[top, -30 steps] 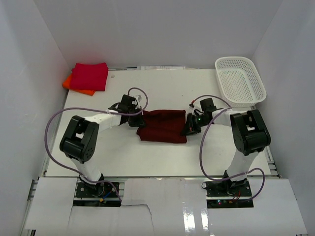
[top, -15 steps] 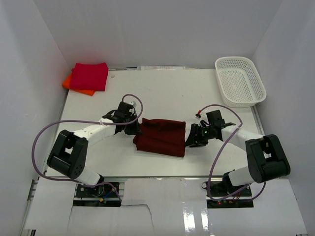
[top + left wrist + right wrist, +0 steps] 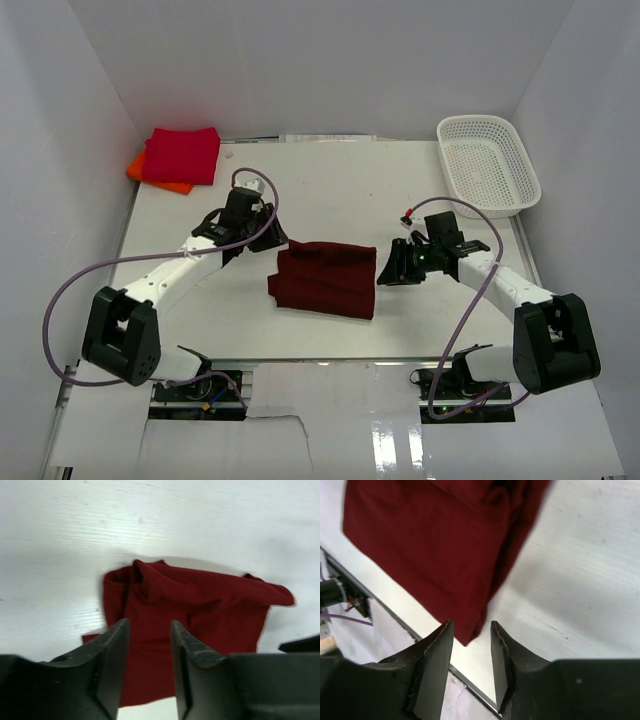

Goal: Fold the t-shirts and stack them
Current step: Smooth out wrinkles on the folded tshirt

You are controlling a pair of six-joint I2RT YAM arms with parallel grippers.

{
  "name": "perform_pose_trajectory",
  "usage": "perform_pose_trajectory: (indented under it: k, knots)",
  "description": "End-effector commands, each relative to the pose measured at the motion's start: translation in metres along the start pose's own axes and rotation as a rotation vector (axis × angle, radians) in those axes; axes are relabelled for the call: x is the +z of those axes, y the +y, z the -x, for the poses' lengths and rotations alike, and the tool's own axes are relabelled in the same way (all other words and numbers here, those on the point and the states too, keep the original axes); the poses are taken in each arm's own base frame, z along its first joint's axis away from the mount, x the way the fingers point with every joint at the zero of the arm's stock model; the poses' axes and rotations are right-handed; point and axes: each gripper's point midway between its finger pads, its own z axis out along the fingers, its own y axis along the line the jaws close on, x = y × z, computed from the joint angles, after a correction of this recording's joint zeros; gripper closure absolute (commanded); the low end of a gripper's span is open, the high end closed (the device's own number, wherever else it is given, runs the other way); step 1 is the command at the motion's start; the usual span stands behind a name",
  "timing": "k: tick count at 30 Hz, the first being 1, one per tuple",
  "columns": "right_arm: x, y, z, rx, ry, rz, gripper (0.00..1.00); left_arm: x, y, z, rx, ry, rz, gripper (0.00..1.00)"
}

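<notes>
The dark maroon cloth t-shirt (image 3: pixel 325 281) lies folded into a flat band in the middle of the white table (image 3: pixel 330 190). Its long axis runs left to right, the right end a touch nearer the arm bases. The left gripper (image 3: pixel 272 240) sits just off its far-left corner and the right gripper (image 3: pixel 384 272) just beside its right edge. Both have their jaws parted and hold nothing. A bright crimson folded t-shirt (image 3: pixel 183 154) rests on an orange one (image 3: pixel 148 170) at the far-left corner. A white plastic mesh basket (image 3: pixel 476 120) stands at the far right.

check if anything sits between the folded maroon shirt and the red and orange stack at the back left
No loose object does. Only the left gripper, open, hangs over the line from the maroon shirt to the red and orange stack.
</notes>
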Motion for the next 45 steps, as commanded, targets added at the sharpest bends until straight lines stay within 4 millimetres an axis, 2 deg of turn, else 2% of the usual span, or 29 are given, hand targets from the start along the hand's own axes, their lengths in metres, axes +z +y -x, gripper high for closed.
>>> perform_pose_trajectory:
  k: [1, 2, 4, 5, 6, 7, 9, 10, 11, 12, 13, 15, 19, 22, 26, 27, 29, 30, 32, 33, 37, 45]
  knots:
    - [-0.013, 0.031, 0.021, -0.061, -0.043, 0.116, 0.59, -0.036, -0.039, 0.006, 0.027, -0.055, -0.240, 0.53]
    - [-0.014, 0.037, 0.025, -0.068, -0.045, 0.139, 0.69, -0.043, -0.059, 0.000, 0.045, -0.028, -0.365, 0.55]
    - [-0.012, 0.047, 0.029, -0.066, -0.045, 0.196, 0.82, -0.042, -0.062, -0.019, 0.046, 0.027, -0.412, 0.63]
    - [-0.011, 0.050, 0.031, -0.066, -0.044, 0.214, 0.92, -0.044, -0.070, -0.025, 0.058, 0.044, -0.476, 0.80]
    - [-0.010, 0.056, 0.032, -0.057, -0.039, 0.247, 0.92, -0.045, -0.073, -0.031, 0.060, 0.056, -0.507, 0.98]
    - [-0.005, 0.059, 0.035, -0.065, -0.040, 0.260, 0.92, -0.042, -0.069, -0.047, 0.043, 0.095, -0.527, 1.00]
    - [-0.002, 0.066, 0.038, -0.067, -0.037, 0.298, 0.92, -0.051, -0.084, -0.052, 0.059, 0.088, -0.653, 1.00]
    - [0.003, 0.069, 0.039, -0.049, -0.024, 0.315, 0.92, -0.050, -0.080, -0.066, 0.044, 0.115, -0.667, 1.00]
    - [0.007, 0.075, 0.043, -0.072, -0.038, 0.342, 0.92, -0.053, -0.086, -0.066, 0.061, 0.100, -0.716, 1.00]
    - [0.009, 0.080, 0.045, -0.078, -0.037, 0.362, 0.92, -0.056, -0.089, -0.076, 0.069, 0.132, -0.747, 1.00]
    - [0.015, 0.080, 0.046, -0.057, -0.022, 0.371, 0.92, -0.054, -0.088, -0.085, 0.076, 0.156, -0.753, 1.00]
    - [0.022, 0.089, 0.052, -0.082, -0.034, 0.401, 0.92, -0.056, -0.092, -0.091, 0.113, 0.155, -0.790, 1.00]
    - [0.039, 0.102, 0.066, -0.082, -0.012, 0.428, 0.92, -0.054, -0.087, -0.105, 0.131, 0.154, -0.826, 1.00]
    - [0.054, 0.111, 0.066, -0.074, 0.022, 0.445, 0.92, -0.053, -0.083, -0.119, 0.129, 0.169, -0.867, 1.00]
    - [0.073, 0.123, 0.069, -0.076, 0.048, 0.480, 0.92, -0.046, -0.075, -0.136, 0.142, 0.189, -0.892, 1.00]
    - [0.076, 0.124, 0.068, -0.058, 0.059, 0.488, 0.92, -0.039, -0.067, -0.145, 0.130, 0.212, -0.870, 1.00]
    - [0.086, 0.127, 0.072, -0.065, 0.058, 0.504, 0.92, -0.033, -0.065, -0.147, 0.131, 0.197, -0.871, 1.00]
    - [0.091, 0.126, 0.071, -0.051, 0.070, 0.501, 0.92, -0.027, -0.058, -0.157, 0.104, 0.225, -0.852, 1.00]
    - [0.094, 0.135, 0.073, -0.062, 0.075, 0.515, 0.92, -0.023, -0.058, -0.157, 0.103, 0.205, -0.869, 1.00]
    - [0.097, 0.137, 0.071, -0.059, 0.085, 0.515, 0.92, -0.015, -0.052, -0.166, 0.084, 0.234, -0.852, 1.00]
    - [0.103, 0.149, 0.063, -0.064, 0.109, 0.525, 0.92, 0.003, -0.047, -0.175, 0.053, 0.265, -0.841, 1.00]
    - [0.120, 0.150, 0.046, -0.025, 0.141, 0.543, 0.92, 0.020, -0.034, -0.193, 0.001, 0.297, -0.808, 1.00]
